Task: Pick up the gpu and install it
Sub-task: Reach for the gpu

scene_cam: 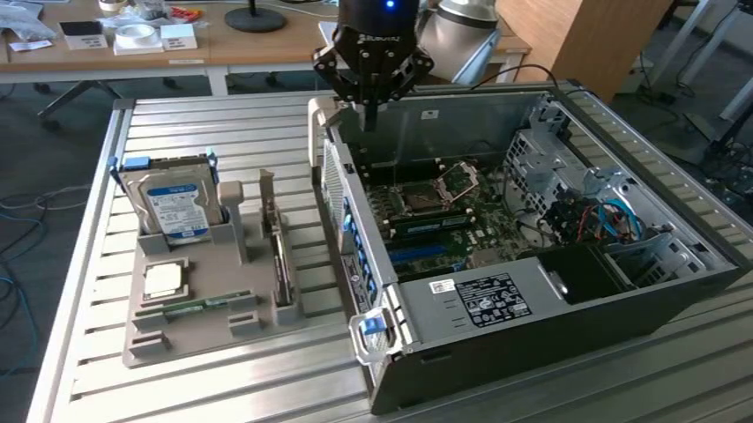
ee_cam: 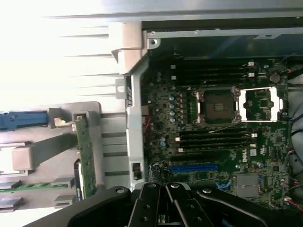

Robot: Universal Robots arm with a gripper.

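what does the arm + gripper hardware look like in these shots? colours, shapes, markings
The gripper is black with an angular, faceted body. It has a blue light at its top and pale lettering across the front, too small to read. Its fingers are black bar linkages with round pivot screws. The arm behind it is a rounded, silver-grey joint housing.

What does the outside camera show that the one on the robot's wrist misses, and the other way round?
Exterior view: the whole open computer case, its blue cables, the hard drive's blue-white label and a wooden desk behind. Wrist view: a straight-down look at the motherboard, with small capacitors beside the processor socket. Both: the shut gripper above the case, the gpu standing on edge in the grey holder, that open socket and a blue slot.
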